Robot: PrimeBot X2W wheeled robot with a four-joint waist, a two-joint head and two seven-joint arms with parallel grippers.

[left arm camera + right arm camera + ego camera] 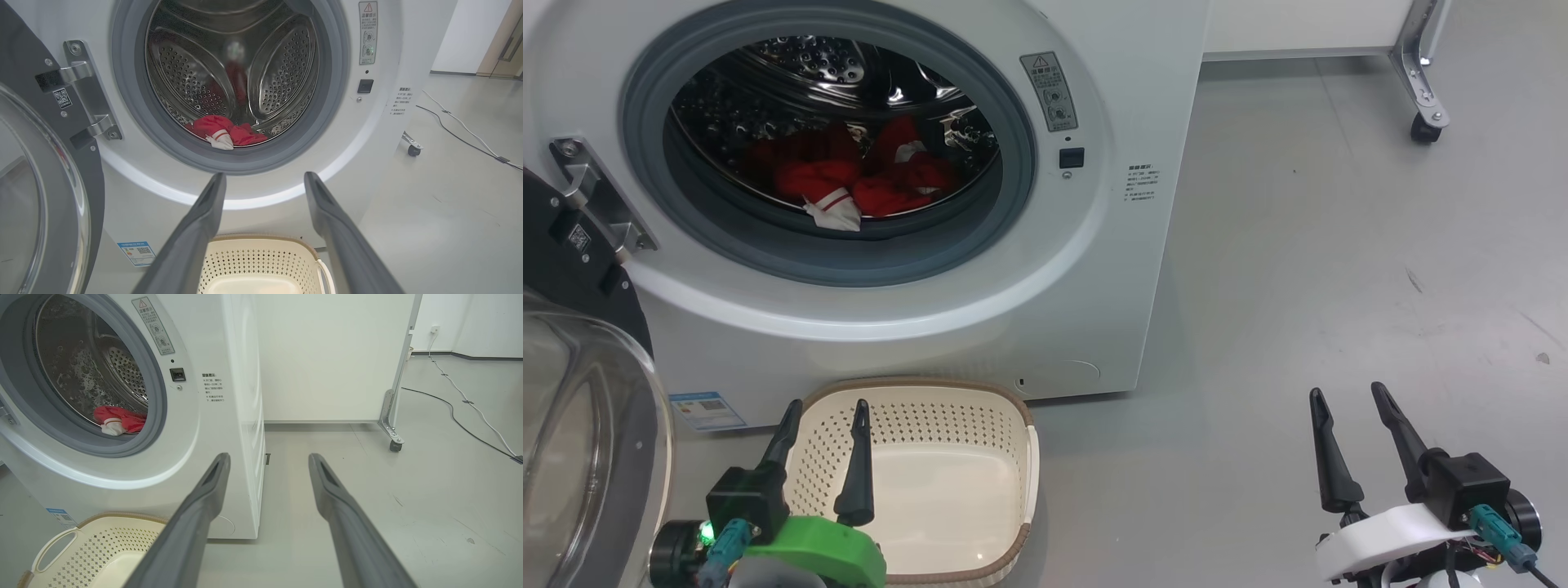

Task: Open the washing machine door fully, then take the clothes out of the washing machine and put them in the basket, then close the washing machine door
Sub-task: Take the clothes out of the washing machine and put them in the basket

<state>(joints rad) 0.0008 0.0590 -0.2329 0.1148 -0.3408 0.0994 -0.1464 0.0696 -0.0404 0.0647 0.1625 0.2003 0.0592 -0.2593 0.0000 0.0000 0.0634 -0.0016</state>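
Far left, the washing machine door point(572, 408) stands open. Lower left, my left gripper point(827, 404) gapes wide and empty by the basket point(980, 392). Upper centre, the clothes point(866, 184) lie in the washing machine point(1127, 82). Lower right, my right gripper point(1346, 390) gapes empty.

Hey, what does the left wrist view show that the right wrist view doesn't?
Left wrist view, not the right: the open washing machine door, swung to the left of the opening. Right wrist view, not the left: the washing machine seen along its white side, and a wall socket. Both: the clothes low in the drum, the basket in front of the machine, and a cable on the floor.
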